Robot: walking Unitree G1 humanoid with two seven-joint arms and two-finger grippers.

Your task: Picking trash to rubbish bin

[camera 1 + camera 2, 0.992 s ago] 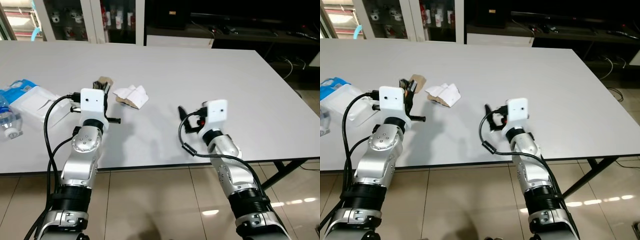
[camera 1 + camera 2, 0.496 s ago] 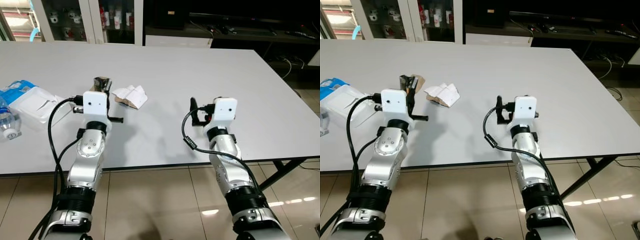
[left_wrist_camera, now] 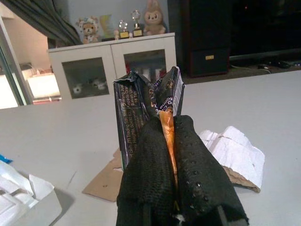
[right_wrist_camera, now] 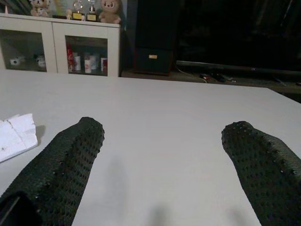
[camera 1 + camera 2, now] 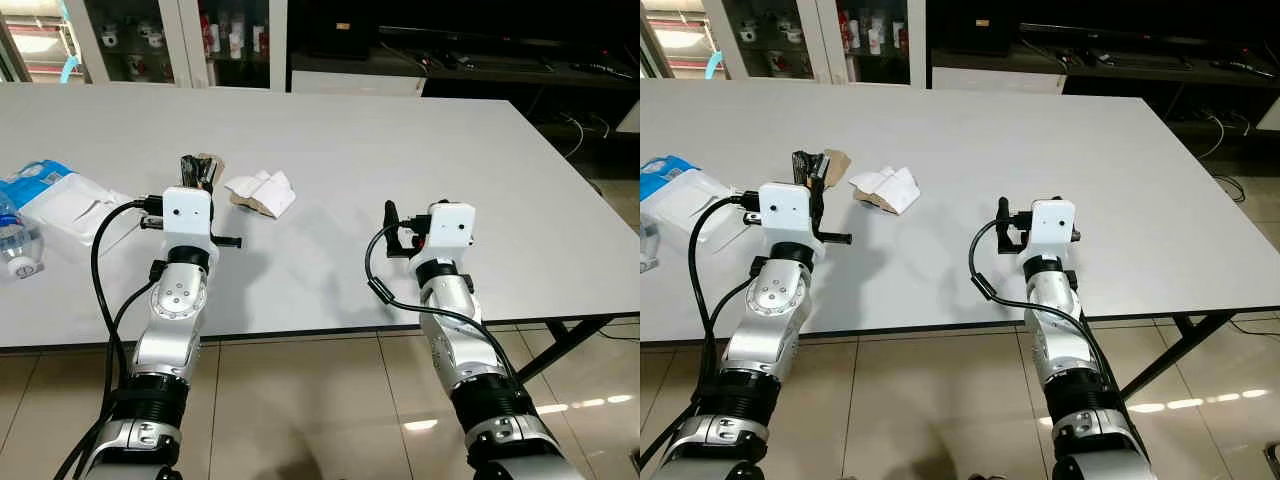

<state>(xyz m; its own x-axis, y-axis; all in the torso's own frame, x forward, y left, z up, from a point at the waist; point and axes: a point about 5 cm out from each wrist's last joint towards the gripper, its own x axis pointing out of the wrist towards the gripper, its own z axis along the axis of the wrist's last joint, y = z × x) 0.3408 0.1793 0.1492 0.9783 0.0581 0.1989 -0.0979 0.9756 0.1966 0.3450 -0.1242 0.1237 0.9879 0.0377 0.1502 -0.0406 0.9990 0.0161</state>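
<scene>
1. The left gripper [image 3: 171, 141] pinches a dark wrapper [image 3: 141, 113] above the table [image 5: 400, 130]; the wrist view reveals its orange inside.
2. The right gripper [image 4: 162, 155] is spread wide, holding nothing.
3. Torn cardboard [image 5: 262, 192] lies just beside.

My left claw [image 3: 176, 136] is clamped on a dark wrapper [image 3: 146, 110], crumpled, with pale lettering down its side and an orange strip showing between my fingers [image 3: 153, 165]. I hold it upright, raised above the tabletop [image 5: 400, 130], its torn top edge flaring open above my fingertips. Just beside it, further in on the tabletop, lies a crumpled white paper [image 5: 264, 189] resting on a flat brown scrap of cardboard [image 3: 106, 181]; both lie apart from the wrapper. My right claw [image 4: 162, 136] hangs spread over bare tabletop, holding nothing.
</scene>
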